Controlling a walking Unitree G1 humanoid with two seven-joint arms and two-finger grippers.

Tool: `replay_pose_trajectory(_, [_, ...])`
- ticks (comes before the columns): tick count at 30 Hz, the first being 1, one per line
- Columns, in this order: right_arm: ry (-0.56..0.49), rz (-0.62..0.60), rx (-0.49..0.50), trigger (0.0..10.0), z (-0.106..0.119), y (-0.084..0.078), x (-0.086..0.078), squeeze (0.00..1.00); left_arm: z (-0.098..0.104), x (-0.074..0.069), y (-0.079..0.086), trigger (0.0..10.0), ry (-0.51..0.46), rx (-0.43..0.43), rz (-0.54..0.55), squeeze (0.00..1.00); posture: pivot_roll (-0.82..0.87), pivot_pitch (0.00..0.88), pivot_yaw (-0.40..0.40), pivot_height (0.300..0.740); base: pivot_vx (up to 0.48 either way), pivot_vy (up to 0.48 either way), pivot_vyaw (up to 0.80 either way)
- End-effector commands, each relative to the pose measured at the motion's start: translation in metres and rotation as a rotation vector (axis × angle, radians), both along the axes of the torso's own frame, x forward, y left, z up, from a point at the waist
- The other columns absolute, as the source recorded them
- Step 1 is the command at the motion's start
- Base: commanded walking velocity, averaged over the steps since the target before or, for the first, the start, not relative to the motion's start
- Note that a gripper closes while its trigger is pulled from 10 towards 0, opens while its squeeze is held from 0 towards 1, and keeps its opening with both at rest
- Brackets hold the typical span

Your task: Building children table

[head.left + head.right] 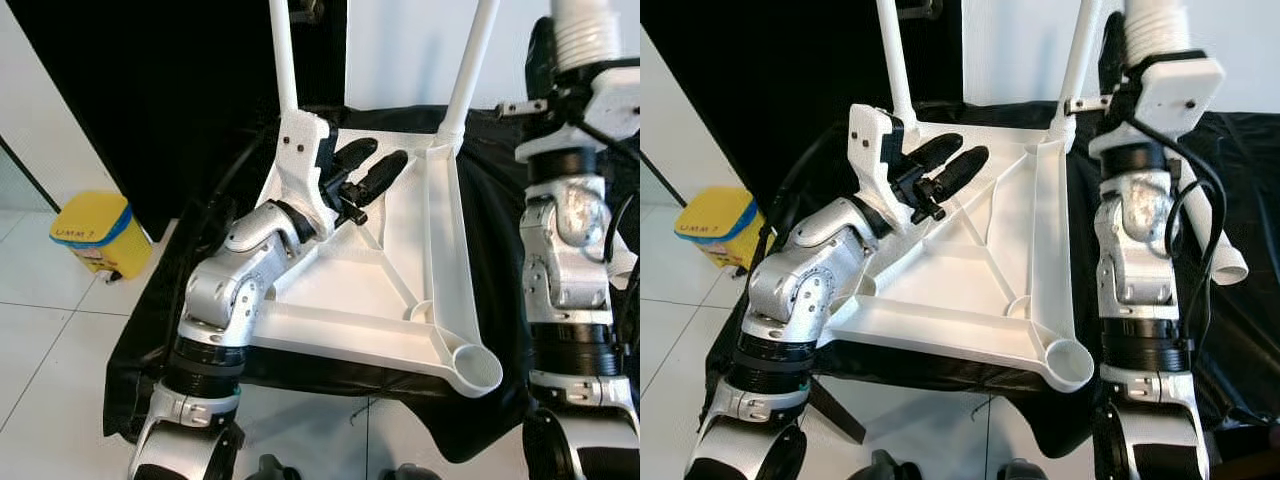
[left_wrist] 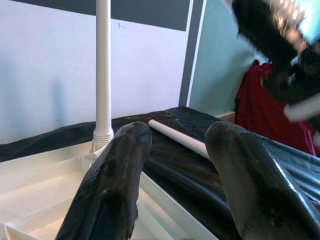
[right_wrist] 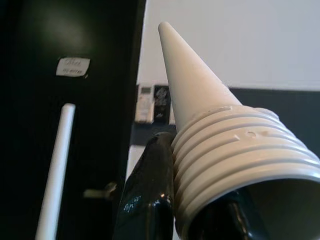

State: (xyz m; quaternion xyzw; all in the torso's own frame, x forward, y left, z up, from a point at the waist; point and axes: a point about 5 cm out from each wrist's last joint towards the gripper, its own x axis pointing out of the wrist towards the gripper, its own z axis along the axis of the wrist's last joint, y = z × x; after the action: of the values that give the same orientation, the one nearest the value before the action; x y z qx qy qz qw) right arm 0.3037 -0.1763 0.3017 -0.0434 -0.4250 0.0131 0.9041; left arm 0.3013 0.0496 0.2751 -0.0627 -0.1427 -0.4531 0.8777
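Observation:
The white table top (image 1: 330, 280) lies upside down on a black cloth (image 1: 135, 350). Two white legs (image 1: 283, 55) (image 1: 470, 65) stand upright in its far corners. The socket (image 1: 478, 368) at the near right corner is empty. My left gripper (image 1: 382, 155) hovers open over the ribbed underside near the far left corner, with nothing between its fingers (image 2: 115, 180). My right gripper (image 1: 1115, 55) is raised at the right, shut on a third white leg (image 3: 220, 135) right at its threaded end. A further leg (image 1: 1230, 265) lies loose on the cloth at the right.
A yellow bin (image 1: 95, 232) stands on the white tiled floor (image 1: 50, 340) to the left. A black panel (image 1: 150, 90) and a white wall (image 1: 410, 50) rise behind the table. A red cloth (image 2: 255, 100) lies beyond the black cover.

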Motion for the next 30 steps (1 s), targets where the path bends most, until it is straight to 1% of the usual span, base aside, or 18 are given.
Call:
replay_pose_trajectory(1, [-0.019, 0.023, 0.001, 10.0, 0.004, 0.003, -0.003, 0.0, 0.0, -0.005, -0.003, 10.0, -0.028, 0.021, -0.103, 0.0, -0.17, 0.015, 0.024, 0.74, 0.0, 0.0, 0.0])
replay_pose_trajectory(2, [0.025, 0.051, -0.005, 10.0, -0.008, 0.006, -0.006, 0.0, -0.001, -0.005, -0.002, 10.0, -0.012, 0.012, -0.122, 0.0, -0.17, 0.029, 0.027, 0.74, 0.0, 0.0, 0.0])
replay_pose_trajectory(4, [0.025, 0.051, -0.005, 10.0, -0.008, 0.006, -0.006, 0.0, -0.001, -0.005, -0.002, 10.0, -0.012, 0.012, -0.122, 0.0, -0.17, 0.029, 0.027, 0.74, 0.0, 0.0, 0.0])
replay_pose_trajectory(5, [0.068, 0.084, -0.016, 10.0, -0.02, 0.01, -0.012, 0.0, -0.003, -0.005, 0.001, 10.0, 0.003, 0.01, -0.136, 0.0, -0.17, 0.04, 0.032, 0.74, 0.0, 0.0, 0.0])
replay_pose_trajectory(6, [0.068, 0.084, -0.016, 10.0, -0.02, 0.01, -0.012, 0.0, -0.003, -0.005, 0.001, 10.0, 0.003, 0.01, -0.136, 0.0, -0.17, 0.04, 0.032, 0.74, 0.0, 0.0, 0.0])
replay_pose_trajectory(7, [0.104, 0.109, -0.027, 10.0, -0.031, 0.015, -0.017, 0.0, -0.005, -0.004, 0.004, 10.0, 0.016, 0.015, -0.143, 0.0, -0.17, 0.048, 0.036, 0.74, 0.0, 0.0, 0.0])
replay_pose_trajectory(8, [0.104, 0.109, -0.027, 10.0, -0.031, 0.015, -0.017, 0.0, -0.005, -0.004, 0.004, 10.0, 0.016, 0.015, -0.143, 0.0, -0.17, 0.048, 0.036, 0.74, 0.0, 0.0, 0.0])
replay_pose_trajectory(10, [0.17, 0.149, -0.032, 10.0, -0.05, 0.023, -0.027, 0.0, -0.011, 0.002, 0.012, 10.0, 0.052, 0.009, -0.133, 0.0, -0.18, 0.056, 0.042, 0.74, 0.0, 0.0, 0.0])
replay_pose_trajectory(12, [0.189, 0.159, -0.034, 10.0, -0.055, 0.025, -0.03, 0.0, -0.013, 0.003, 0.013, 10.0, 0.063, 0.006, -0.13, 0.0, -0.18, 0.056, 0.042, 0.74, 0.0, 0.0, 0.0])
replay_pose_trajectory(15, [0.259, 0.217, -0.045, 10.0, -0.074, 0.035, -0.043, 0.0, -0.025, 0.007, 0.016, 10.0, 0.144, -0.016, -0.16, 0.0, -0.18, 0.065, 0.053, 0.74, 0.0, 0.0, 0.0])
replay_pose_trajectory(20, [0.297, 0.248, -0.06, 10.0, -0.082, 0.039, -0.05, 0.0, -0.034, 0.009, 0.017, 10.0, 0.206, -0.043, -0.185, 0.0, -0.19, 0.071, 0.058, 0.74, 0.0, 0.0, 0.0])
replay_pose_trajectory(22, [0.342, 0.283, -0.085, 10.0, -0.091, 0.041, -0.055, 0.0, -0.041, 0.009, 0.017, 10.0, 0.285, -0.103, -0.236, 0.0, -0.19, 0.077, 0.059, 0.74, 0.0, 0.0, 0.0])
replay_pose_trajectory(24, [0.342, 0.283, -0.085, 10.0, -0.091, 0.041, -0.055, 0.0, -0.041, 0.009, 0.017, 10.0, 0.285, -0.103, -0.236, 0.0, -0.19, 0.077, 0.059, 0.74, 0.0, 0.0, 0.0])
replay_pose_trajectory(25, [0.36, 0.304, -0.099, 10.0, -0.094, 0.042, -0.057, 0.0, -0.043, 0.007, 0.016, 10.0, 0.317, -0.132, -0.272, 0.0, -0.19, 0.077, 0.06, 0.74, 0.0, 0.0, 0.0])
replay_pose_trajectory(27, [0.36, 0.304, -0.099, 10.0, -0.094, 0.042, -0.057, 0.0, -0.043, 0.007, 0.016, 10.0, 0.317, -0.132, -0.272, 0.0, -0.19, 0.077, 0.06, 0.74, 0.0, 0.0, 0.0])
replay_pose_trajectory(28, [0.38, 0.33, -0.111, 10.0, -0.097, 0.044, -0.059, 0.0, -0.044, 0.005, 0.016, 10.0, 0.348, -0.171, -0.32, 0.0, -0.19, 0.079, 0.059, 0.74, 0.0, 0.0, 0.0])
replay_pose_trajectory(29, [0.392, 0.346, -0.117, 10.0, -0.098, 0.046, -0.06, 0.0, -0.045, 0.003, 0.015, 10.0, 0.363, -0.193, -0.35, 1.0, -0.19, 0.079, 0.059, 0.74, 0.0, 0.0, 0.0])
replay_pose_trajectory(30, [0.392, 0.346, -0.117, 10.0, -0.098, 0.046, -0.06, 0.0, -0.045, 0.003, 0.015, 10.0, 0.363, -0.193, -0.35, 1.0, -0.19, 0.079, 0.059, 0.74, 0.0, 0.0, 0.0])
